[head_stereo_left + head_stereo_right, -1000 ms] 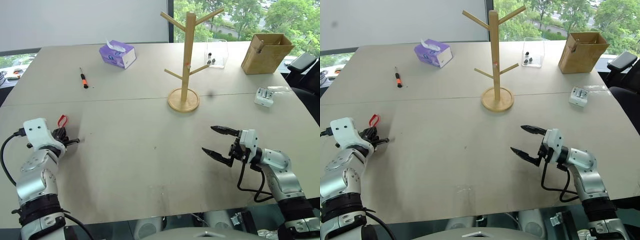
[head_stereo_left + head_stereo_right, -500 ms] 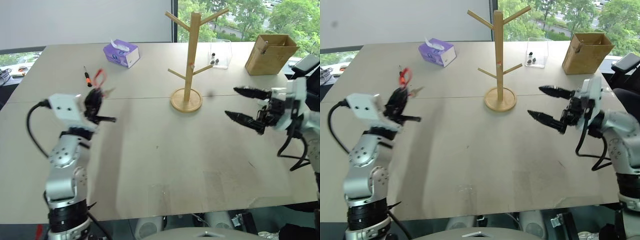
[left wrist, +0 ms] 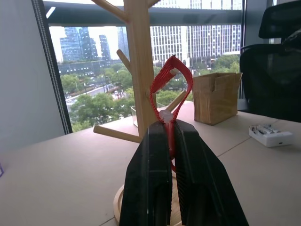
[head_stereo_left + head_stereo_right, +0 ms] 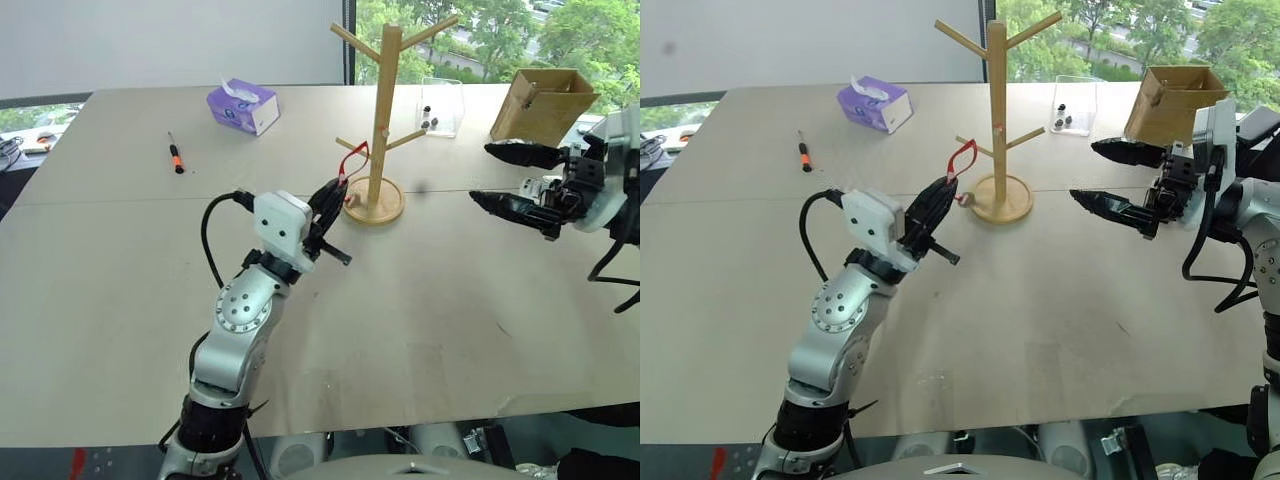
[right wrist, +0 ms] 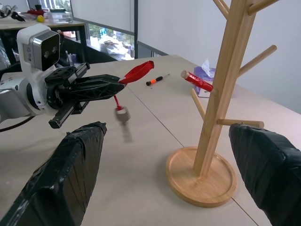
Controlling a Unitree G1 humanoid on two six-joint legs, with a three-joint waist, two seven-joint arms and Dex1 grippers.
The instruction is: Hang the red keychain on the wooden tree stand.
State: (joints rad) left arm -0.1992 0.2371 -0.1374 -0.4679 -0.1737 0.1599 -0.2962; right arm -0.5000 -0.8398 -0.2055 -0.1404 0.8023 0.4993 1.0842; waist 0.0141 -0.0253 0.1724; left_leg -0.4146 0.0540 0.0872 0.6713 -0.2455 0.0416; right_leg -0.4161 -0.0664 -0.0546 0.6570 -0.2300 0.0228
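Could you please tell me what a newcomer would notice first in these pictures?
The red fabric keychain loop, pinched in the shut left tool, held up just left of the tall light-wood tree stand at mid-table. On the right, the right tool hangs above the table with its black fingers spread wide, pointing toward the stand.

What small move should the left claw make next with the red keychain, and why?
Probably lift a little and ease toward a low peg of the wooden tree stand. The left claw is shut on the red keychain, whose loop stands up beside the post, not yet over any peg.
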